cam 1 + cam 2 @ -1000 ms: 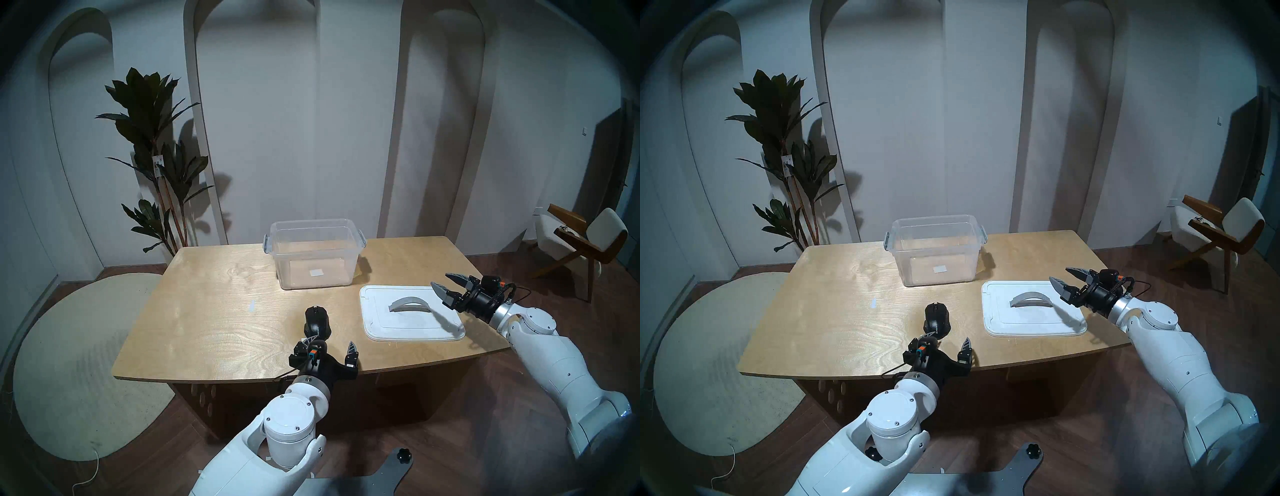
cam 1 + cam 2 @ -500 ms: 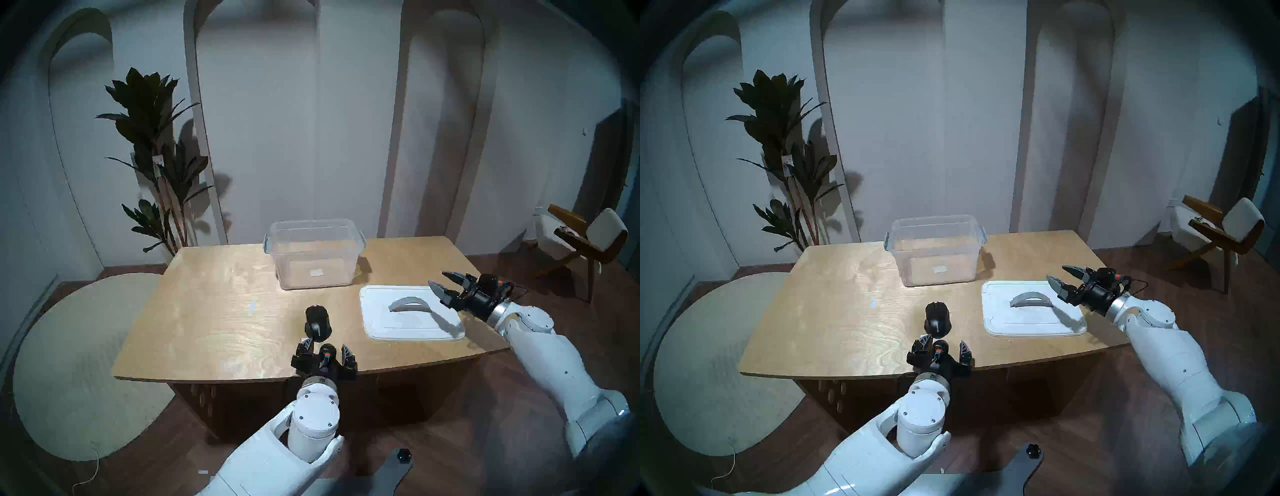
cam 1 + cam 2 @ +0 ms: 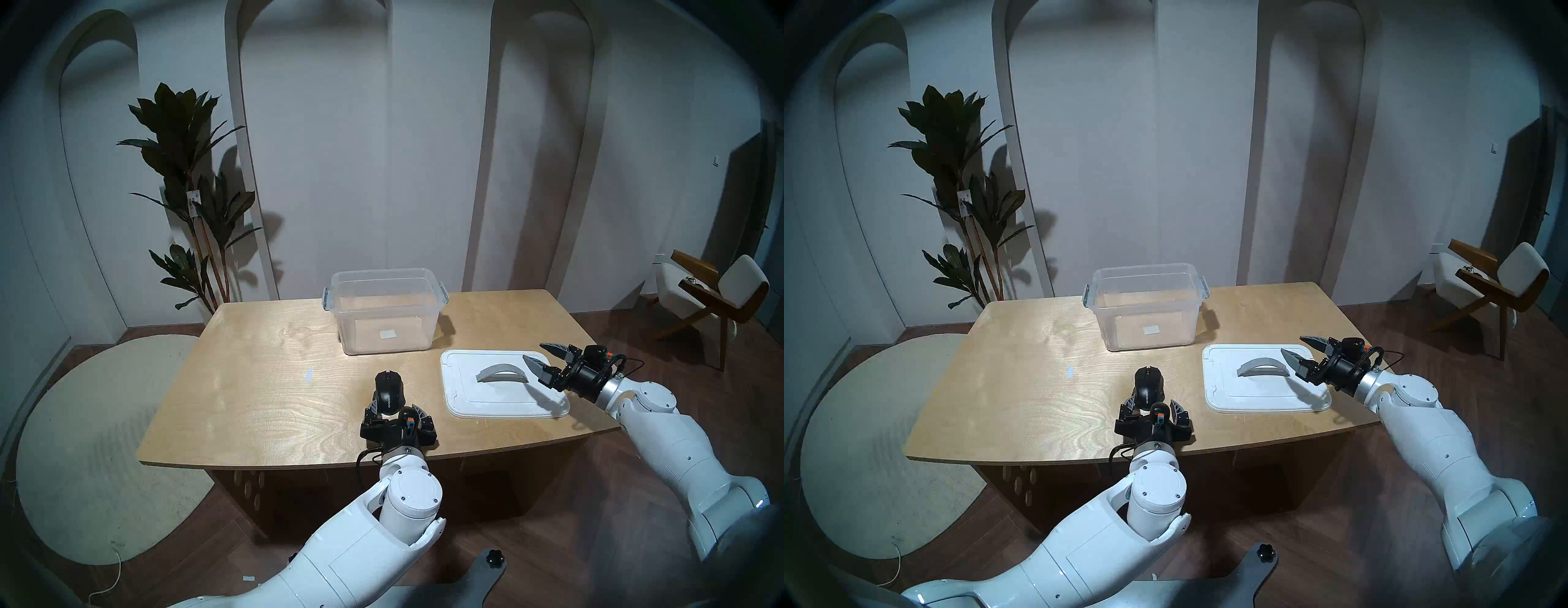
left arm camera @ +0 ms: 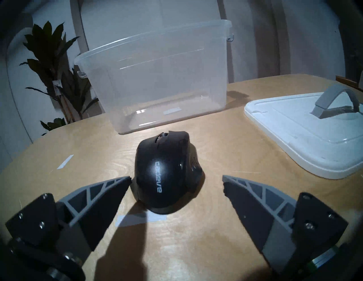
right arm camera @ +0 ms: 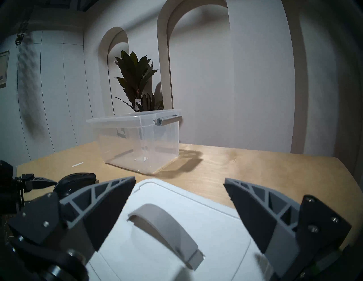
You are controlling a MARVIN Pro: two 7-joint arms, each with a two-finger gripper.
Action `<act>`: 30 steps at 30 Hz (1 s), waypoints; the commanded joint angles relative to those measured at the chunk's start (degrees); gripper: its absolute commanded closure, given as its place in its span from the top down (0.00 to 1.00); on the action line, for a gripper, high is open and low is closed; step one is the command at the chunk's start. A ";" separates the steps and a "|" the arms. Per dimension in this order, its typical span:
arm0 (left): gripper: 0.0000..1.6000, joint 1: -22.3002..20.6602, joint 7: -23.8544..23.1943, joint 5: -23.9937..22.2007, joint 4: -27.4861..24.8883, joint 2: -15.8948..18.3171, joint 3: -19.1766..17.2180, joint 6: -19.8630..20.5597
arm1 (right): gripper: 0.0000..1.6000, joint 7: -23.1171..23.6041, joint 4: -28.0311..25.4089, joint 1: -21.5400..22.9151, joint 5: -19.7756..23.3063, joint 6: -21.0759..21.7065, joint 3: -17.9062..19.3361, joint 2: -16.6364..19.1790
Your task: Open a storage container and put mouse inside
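The clear storage container (image 3: 384,314) (image 3: 1146,310) (image 4: 155,78) (image 5: 137,141) stands open and empty at the table's far middle. Its white lid (image 3: 500,397) (image 3: 1259,395) (image 4: 294,129) (image 5: 157,194), grey handle up, lies flat to the right. The black mouse (image 3: 388,390) (image 3: 1148,382) (image 4: 165,172) (image 5: 76,180) rests on the table nearer me. My left gripper (image 3: 395,409) (image 3: 1153,403) (image 4: 176,178) is open, its fingertips on either side of the mouse's rear, not gripping it. My right gripper (image 3: 535,352) (image 3: 1294,344) (image 5: 179,179) hovers open over the lid's right end.
The wooden table (image 3: 254,403) carries a small pale tape mark (image 3: 309,374) left of the mouse. A tall plant (image 3: 191,191) stands behind the table's left corner, a chair (image 3: 712,297) at the far right, a round rug (image 3: 85,446) on the floor left.
My left gripper has turned and advanced to the mouse, so its open fingers now flank the rear. The right gripper has dipped slightly left over the lid.
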 commanded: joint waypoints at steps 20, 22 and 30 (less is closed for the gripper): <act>1.00 -12.50 21.60 -13.34 16.56 -8.13 10.15 -13.64 | 1.00 7.20 8.56 7.03 -1.51 -5.20 -0.12 -2.48; 1.00 -13.06 22.49 -12.13 18.07 -8.50 11.12 -13.32 | 1.00 7.75 9.25 7.43 -1.52 -5.50 -0.13 -2.65; 1.00 -10.81 19.76 -10.43 15.53 -2.37 12.79 -13.47 | 1.00 9.35 11.27 8.58 -1.60 -6.34 -0.08 -3.16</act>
